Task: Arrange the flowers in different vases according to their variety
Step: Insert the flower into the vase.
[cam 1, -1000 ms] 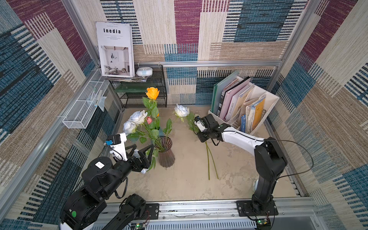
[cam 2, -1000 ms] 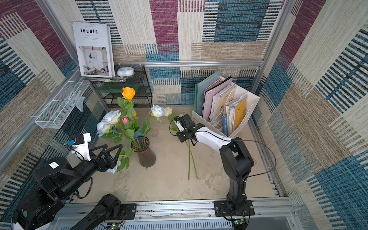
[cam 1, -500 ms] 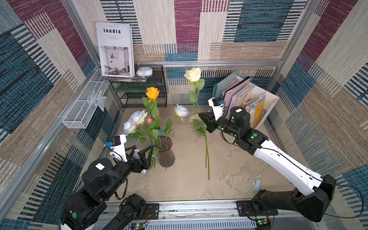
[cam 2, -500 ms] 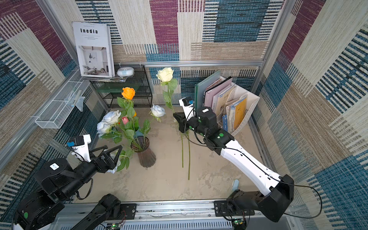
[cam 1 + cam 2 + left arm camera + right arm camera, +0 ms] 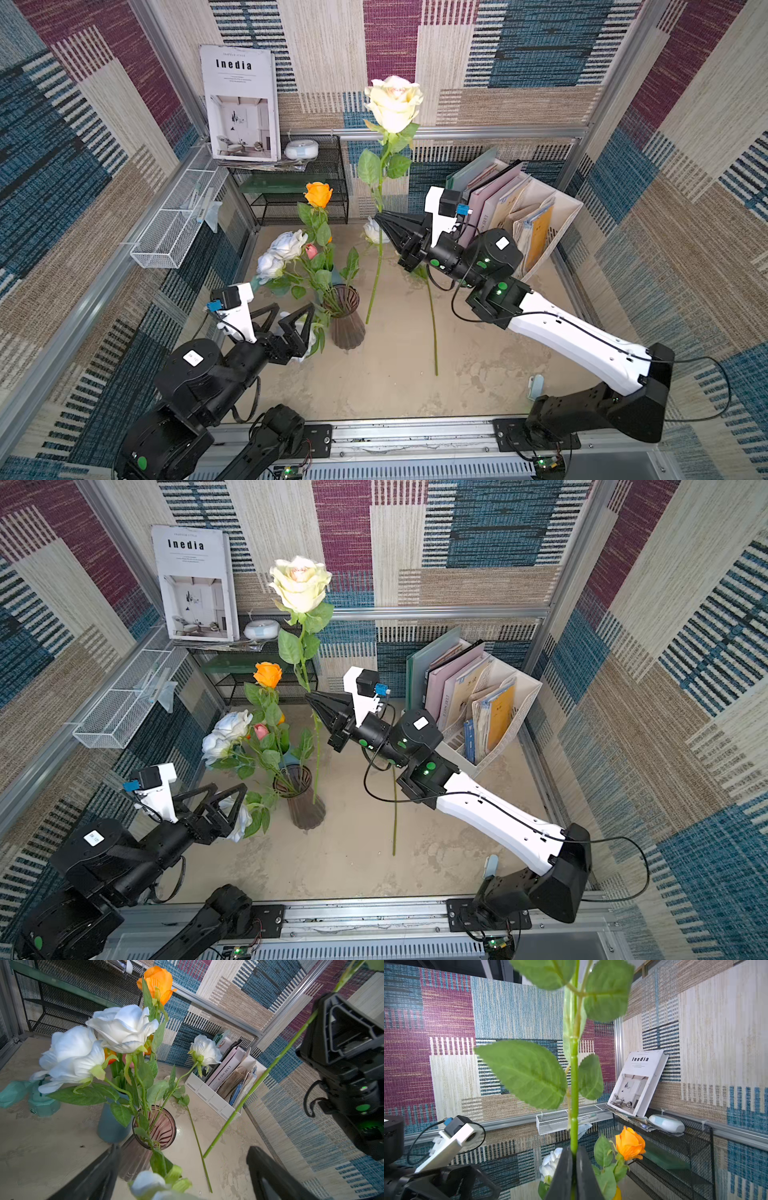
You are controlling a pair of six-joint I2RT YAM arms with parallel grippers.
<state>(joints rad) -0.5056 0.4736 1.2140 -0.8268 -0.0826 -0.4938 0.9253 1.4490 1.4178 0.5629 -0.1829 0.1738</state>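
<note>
Holding a cream rose (image 5: 394, 102) upright, the right gripper (image 5: 380, 217) is clamped tight on the green stem just below the leaves. The bare lower stem hangs free, its foot near the mouth of the ribbed purple glass vase (image 5: 347, 328).
- Likely reason for the grip: a mid-stem hold keeps the bloom clear and lets the foot be steered into the vase mouth.
- That vase already holds pale white roses (image 5: 286, 245), so the cream one seems bound there.
- The matte blue vase (image 5: 110, 1126) stands just behind it, touching or nearly so, with a pink tulip (image 5: 311, 250) showing among the leaves.
- The left gripper (image 5: 289, 318) stands spread wide and empty, raised beside the purple vase, perhaps waiting to steady it.
- One white rose (image 5: 205, 1049) remains on the tabletop (image 5: 395, 395), its stem running toward the front rail.

Surface: mottled beige, matte, stone-like.

Room: patchwork woven wall panels in plum, blue and sand on an aluminium frame. A black mesh shelf (image 5: 299, 199) carries an "Inedia" magazine (image 5: 241, 104). A white wire basket (image 5: 174, 224) hangs from the side rail. A white file holder (image 5: 552, 224) is packed with folders. A teal watering can (image 5: 41, 1101) sits beyond the vases.
</note>
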